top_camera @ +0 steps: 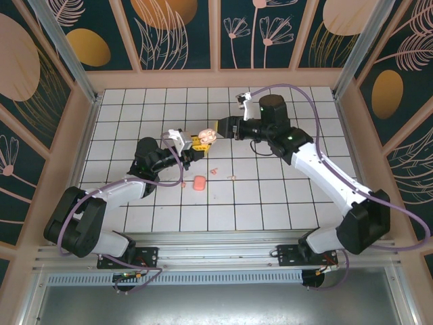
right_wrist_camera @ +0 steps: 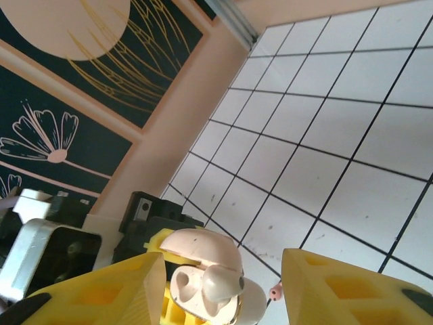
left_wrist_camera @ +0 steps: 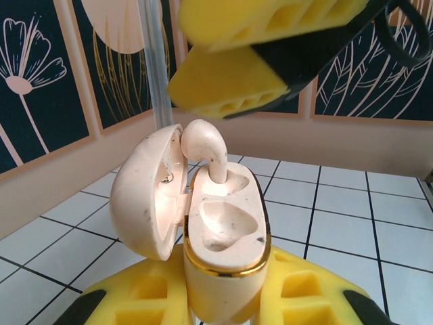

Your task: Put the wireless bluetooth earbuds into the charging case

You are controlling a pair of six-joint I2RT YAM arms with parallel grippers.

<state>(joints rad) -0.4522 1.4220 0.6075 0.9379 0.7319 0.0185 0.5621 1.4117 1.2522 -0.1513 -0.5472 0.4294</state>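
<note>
The cream charging case with a gold rim stands upright in my left gripper, whose yellow fingers are shut on its lower body. Its lid hangs open to the left. One pale earbud stands with its stem in the far slot; the near slot is bare. My right gripper hovers just above the case and earbud, its fingers partly open and touching neither. From above, the case sits between the left gripper and right gripper. Tiny pink bits lie on the tiles.
A salmon-pink rounded-square box lies on the tiled floor in front of the left arm. Another tiny pink bit shows beside the right gripper's finger. Patterned walls enclose the floor on three sides.
</note>
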